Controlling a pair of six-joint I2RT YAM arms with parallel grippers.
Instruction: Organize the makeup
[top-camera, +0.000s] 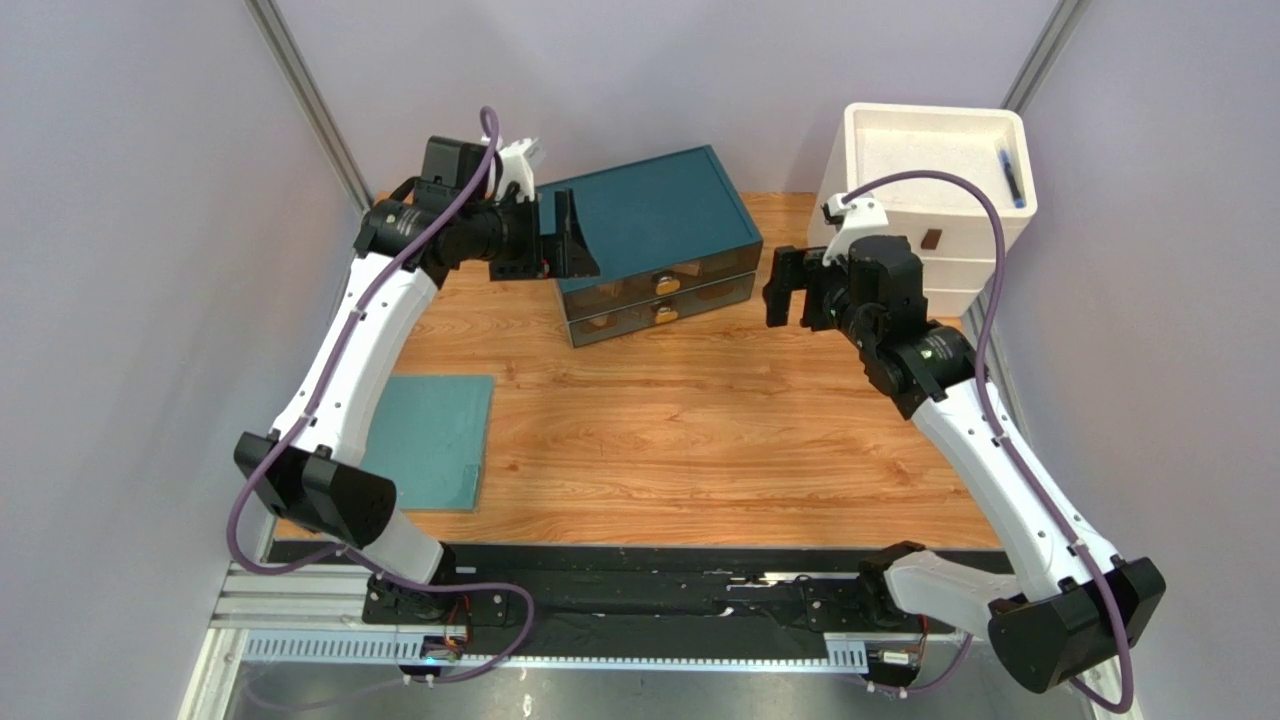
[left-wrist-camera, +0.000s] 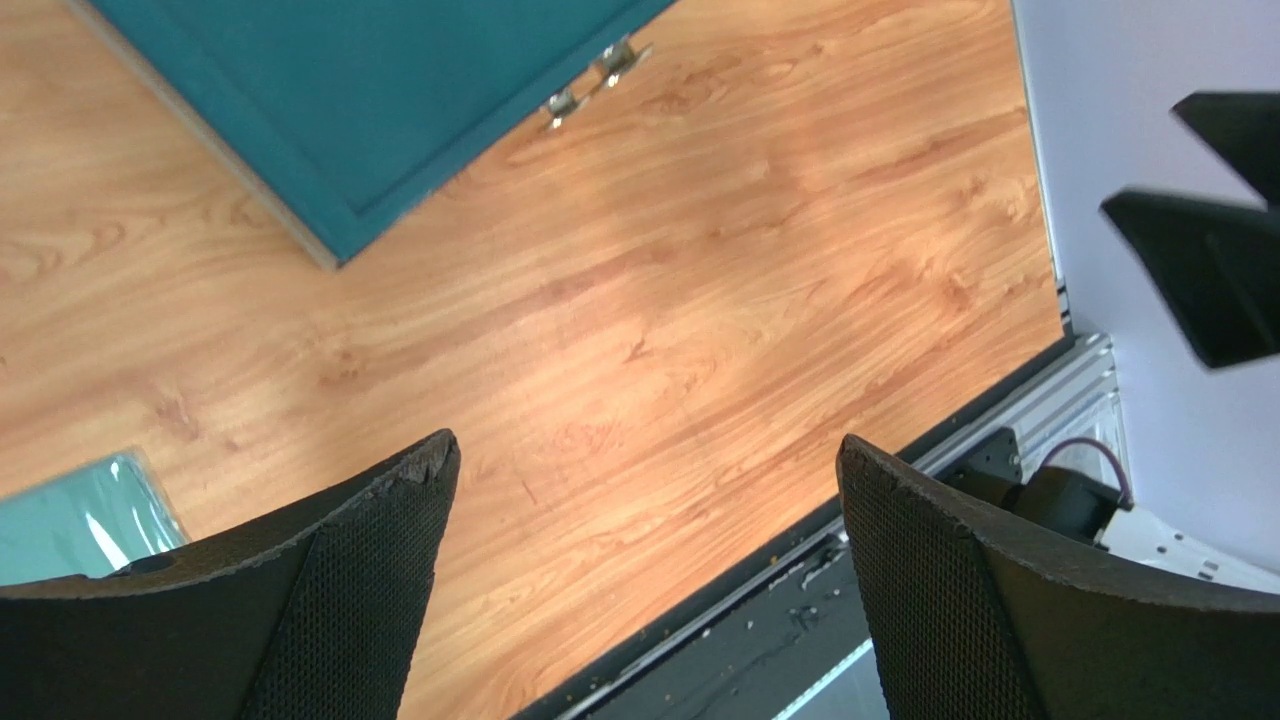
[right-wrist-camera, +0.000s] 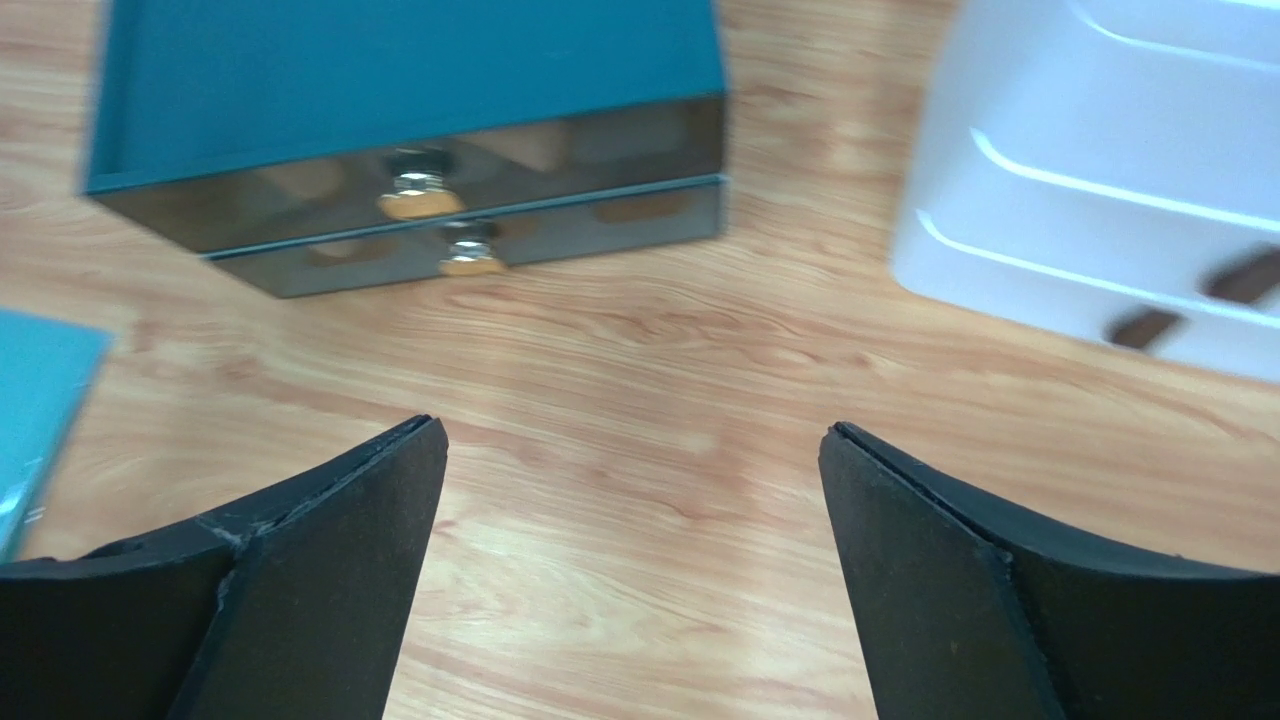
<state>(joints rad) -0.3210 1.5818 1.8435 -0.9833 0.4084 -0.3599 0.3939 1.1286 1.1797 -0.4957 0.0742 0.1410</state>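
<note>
Landmark: teal two-drawer chest (top-camera: 649, 240) with smoky see-through drawer fronts, at the back of the wooden worktop (top-camera: 706, 435); both drawers look shut.
Left end effector (top-camera: 559, 233): wide open and empty, hanging high beside the chest's left end.
Right end effector (top-camera: 784, 288): wide open and empty, high up off the chest's right end, between it and the white plastic drawer unit (top-camera: 851, 158).
Makeup: none lies loose on the worktop. Pale brownish shapes show behind the chest's drawer fronts, and that is probably it, though they are too blurred to identify.
Other things: a flat teal mat (top-camera: 436, 435) in front of the chest and to its left; a blue pen (top-camera: 1011, 176) on the white unit, right of the chest.
Stage (judged): items appear stowed, so the task is near its end or finished.
Risk, left side: the fingers sit well above the chest, but after lowering, a sideways swing could shove it or skew it.
Risk, drawers: the small brass knobs (right-wrist-camera: 421, 195) give little purchase, so a pinch could slip. An unbraced pull could also drag the whole chest forward.
Risk, arms: with both flanking the chest, a reach across its front could bring them into collision.
</note>
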